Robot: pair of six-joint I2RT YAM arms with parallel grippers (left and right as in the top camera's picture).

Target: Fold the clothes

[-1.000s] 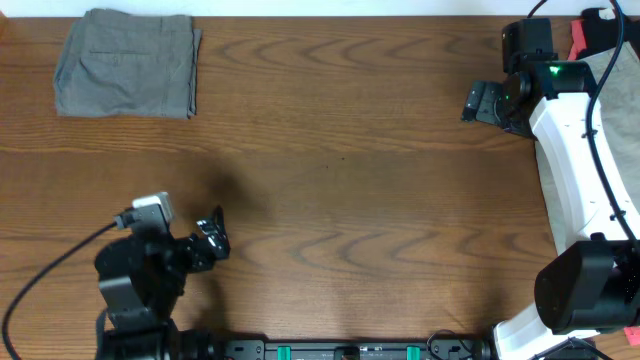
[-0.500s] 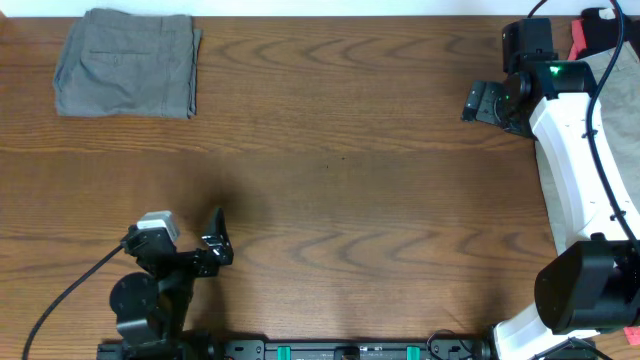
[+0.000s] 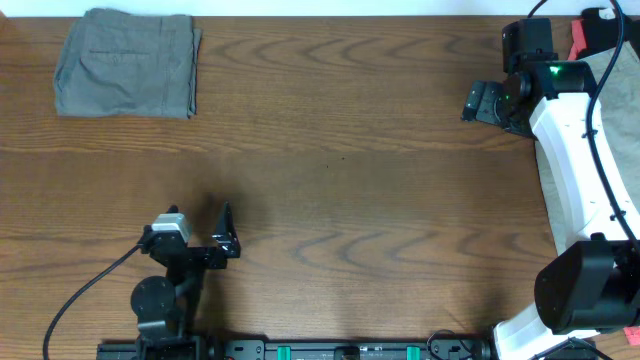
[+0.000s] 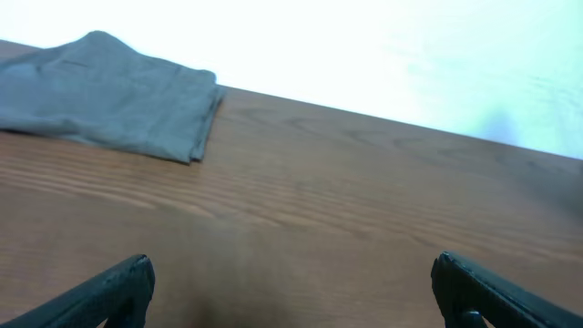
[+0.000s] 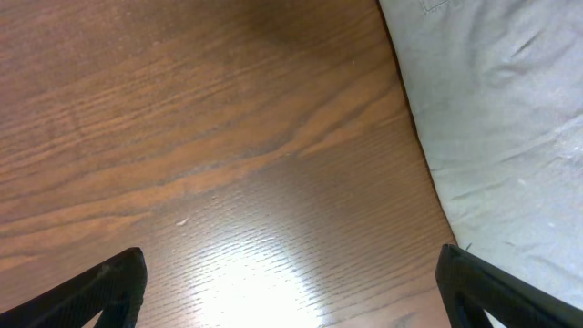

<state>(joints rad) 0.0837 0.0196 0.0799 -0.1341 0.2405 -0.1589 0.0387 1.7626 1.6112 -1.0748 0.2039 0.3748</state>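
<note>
Medium grey shorts (image 3: 127,62) lie folded flat at the far left corner of the table; they also show in the left wrist view (image 4: 109,97). A paler khaki-grey pair (image 3: 620,90) lies at the right edge, partly under the right arm, and fills the right side of the right wrist view (image 5: 496,118). My left gripper (image 3: 226,232) is open and empty near the front left, far from the folded shorts; its fingertips (image 4: 118,282) stand wide apart. My right gripper (image 3: 476,103) is open and empty over bare wood, just left of the pale pair.
The wooden table (image 3: 340,180) spans the view. The white right arm (image 3: 580,160) runs along the right edge. A red object (image 3: 582,30) lies at the far right corner. A black rail (image 3: 350,350) runs along the front edge.
The left arm has dipped slightly and turned, its gripper shifting slightly right. The right arm and both pairs of shorts have not moved.
</note>
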